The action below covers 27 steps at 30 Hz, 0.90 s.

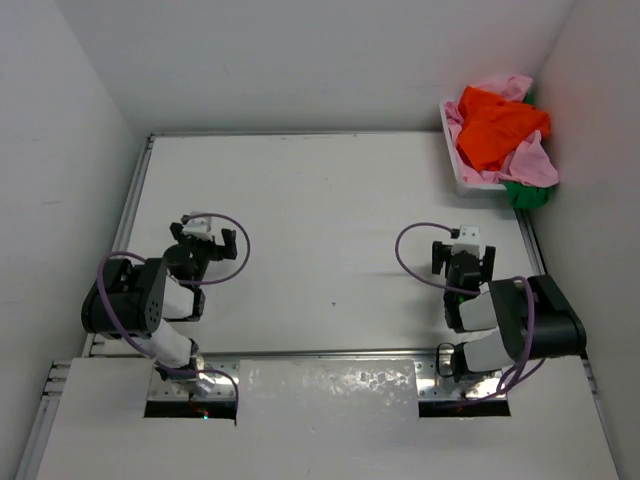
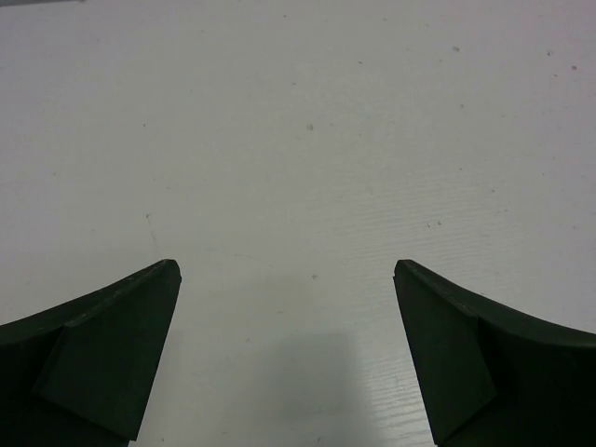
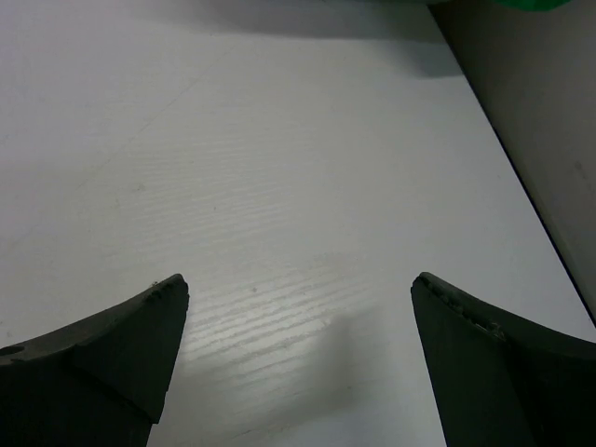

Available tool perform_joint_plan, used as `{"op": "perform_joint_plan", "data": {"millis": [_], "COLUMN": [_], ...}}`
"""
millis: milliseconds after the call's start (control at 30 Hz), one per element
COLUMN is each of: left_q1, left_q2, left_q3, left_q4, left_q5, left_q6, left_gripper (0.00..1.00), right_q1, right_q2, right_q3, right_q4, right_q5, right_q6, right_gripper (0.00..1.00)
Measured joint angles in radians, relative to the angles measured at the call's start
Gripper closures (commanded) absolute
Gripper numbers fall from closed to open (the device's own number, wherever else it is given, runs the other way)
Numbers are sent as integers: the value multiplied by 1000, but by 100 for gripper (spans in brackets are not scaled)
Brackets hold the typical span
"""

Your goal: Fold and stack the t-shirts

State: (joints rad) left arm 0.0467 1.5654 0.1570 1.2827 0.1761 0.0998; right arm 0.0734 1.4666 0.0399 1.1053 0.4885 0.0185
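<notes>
Currently, both arms sit folded close to their bases at the near edge of the desk [image 1: 330,190]. In the overhead view the left arm [image 1: 140,300] is at 8 o'clock and the right arm [image 1: 510,320] at 4 o'clock. The left pincer [image 1: 207,240] is released, with its jaws spread wide and nothing between them. Its wrist view shows only desk surface between the two dark fingers [image 2: 102,354]. The right pincer [image 1: 462,255] is likewise released and carries nothing. This posture is judged to be a ready stance: both pincers hang low, well apart from the cloth, so the middle of the desk can serve as a folding area.

The t-shirts lie heaped in a white basket [image 1: 465,180] at 1 o'clock, in the far right corner.
- An orange t-shirt [image 1: 500,125] is crumpled on top.
- A pink t-shirt [image 1: 530,160] shows beneath and around it.
- A green t-shirt [image 1: 530,193] spills over the basket's near right end.
- A red one cannot be told apart from the orange.

None is folded or stacked, so the task is judged not yet begun. The right arm is nearer the basket and is the likelier candidate for the first pick.

The desk is flat, white and matte, with a faint grain and a few specks. Plain white walls [image 1: 300,60] enclose it at 9, 12 and 3 o'clock.
</notes>
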Motion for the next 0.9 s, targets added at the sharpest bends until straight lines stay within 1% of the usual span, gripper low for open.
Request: {"op": "perform_joint_plan", "data": {"millis": [67,133,167,200,333,367,400,433,467,500,533,567,600,633,667,700,733,767,800,833,867,900], "left_q1": [0,0,0,0,0,2,13,27,43,63,81,94,101,106,111,111,106,101,95,86,79,70], "left_q2": [0,0,0,2,1,-8,-23,-26,-3,43,100,159,209,249,291,314,328,334,341,347,351,353], "left_q3": [0,0,0,0,0,5,43,150,291,467,646,821,974,1111,1276,1393,1499,1598,1677,1754,1810,1857], "left_q4": [0,0,0,0,-2,-24,-108,-273,-438,-610,-758,-901,-1018,-1166,-1226,-1319,-1392,-1475,-1532,-1579,-1612,-1638], "left_q5": [3,5,5,5,0,-4,-3,1,-5,-13,-25,-41,-55,-80,-97,-115,-127,-138,-143,-148,-151,-154], "left_q6": [0,0,0,0,0,-8,-20,-26,-16,9,47,82,114,158,180,205,226,242,251,256,257,258], "left_gripper": [0,0,0,0,0,0,1,6,14,16,17,18,20,20,20,20,19,19,19,19,19,19], "right_q1": [0,0,-2,-5,-6,-9,-13,-22,-34,-48,-63,-80,-93,-112,-126,-146,-166,-187,-212,-238,-263,-286], "right_q2": [-27,-94,-119,-133,-146,-137,-108,-65,-4,60,123,186,238,294,348,412,468,509,552,597,641,688], "right_q3": [10,86,157,226,608,719,853,1017,1182,1326,1475,1603,1697,1792,1867,1944,1991,2014,2028,2037,2049,2062], "right_q4": [-60,-245,-341,-401,-681,-769,-851,-959,-1034,-1087,-1153,-1204,-1234,-1294,-1324,-1355,-1362,-1373,-1382,-1392,-1399,-1405], "right_q5": [-3,-15,-26,-45,-195,-227,-271,-315,-349,-381,-417,-443,-463,-475,-485,-499,-506,-516,-518,-518,-515,-512], "right_q6": [0,1,1,0,-21,-14,0,28,53,79,107,126,154,190,211,256,296,329,365,389,412,428], "right_gripper": [1,1,1,1,1,2,5,15,24,34,63,78,87,92,92,87,74,57,48,32,19,17]}}
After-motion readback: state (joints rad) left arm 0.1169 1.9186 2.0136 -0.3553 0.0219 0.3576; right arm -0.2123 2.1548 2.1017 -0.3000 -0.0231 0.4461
